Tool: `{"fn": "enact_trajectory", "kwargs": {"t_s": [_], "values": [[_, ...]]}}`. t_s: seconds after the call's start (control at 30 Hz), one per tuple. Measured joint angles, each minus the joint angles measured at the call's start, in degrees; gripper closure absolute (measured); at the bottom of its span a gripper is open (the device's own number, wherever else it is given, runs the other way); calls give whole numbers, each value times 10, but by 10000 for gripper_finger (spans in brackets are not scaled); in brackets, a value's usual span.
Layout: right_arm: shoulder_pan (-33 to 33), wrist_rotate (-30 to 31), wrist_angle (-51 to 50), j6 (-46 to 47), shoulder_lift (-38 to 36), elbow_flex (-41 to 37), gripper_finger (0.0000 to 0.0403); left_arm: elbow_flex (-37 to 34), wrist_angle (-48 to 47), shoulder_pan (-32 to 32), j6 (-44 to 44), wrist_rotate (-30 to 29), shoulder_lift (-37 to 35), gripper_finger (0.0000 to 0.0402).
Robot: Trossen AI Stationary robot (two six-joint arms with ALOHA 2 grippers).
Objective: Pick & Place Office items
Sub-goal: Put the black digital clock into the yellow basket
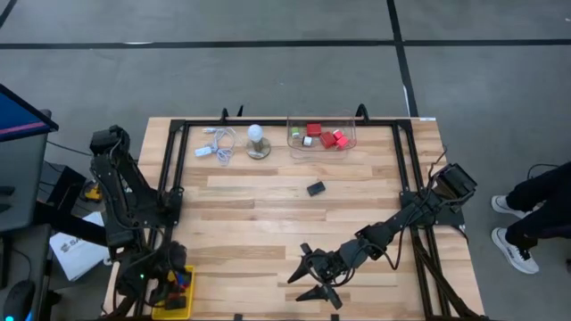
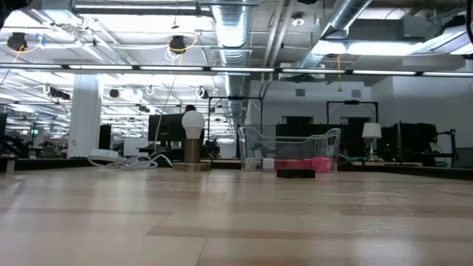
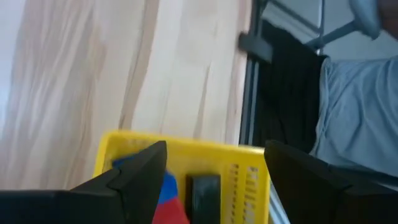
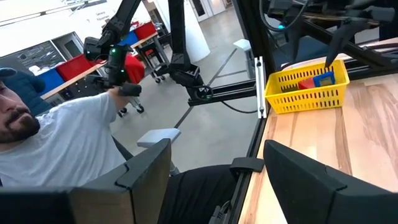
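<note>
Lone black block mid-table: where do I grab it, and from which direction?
Come straight down on the black block and pinch across its short sides. It lies flat and low, slightly skewed, clear of the clear bin, so nothing blocks a top approach. Probably turn the wrist to match its skew.

Below the left gripper [image 3: 214,171], the yellow basket [image 3: 186,152] is cut off by the picture's edge; its blue [image 3: 166,186], red [image 3: 171,211] and black blocks [image 3: 205,196] are blurred, partly hidden behind the fingers [image 3: 134,177].
</note>
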Motion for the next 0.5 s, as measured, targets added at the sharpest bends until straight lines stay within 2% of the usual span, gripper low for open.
{"fn": "enact_trajectory", "kwargs": {"t_s": [0.17, 0.23, 0.4, 0.5], "values": [[-5, 51, -39, -11, -5, 0, 154, 0, 56, 2, 108, -66, 0, 133], [-10, 97, -99, -13, -20, 0, 154, 0, 94, 12, 175, -94, 0, 133], [-28, 282, -300, 5, -65, 1, 154, 0, 169, 72, 345, -129, 0, 133], [-50, 320, -412, 28, -85, 1, 154, 0, 188, 121, 444, -131, 0, 133]]}}
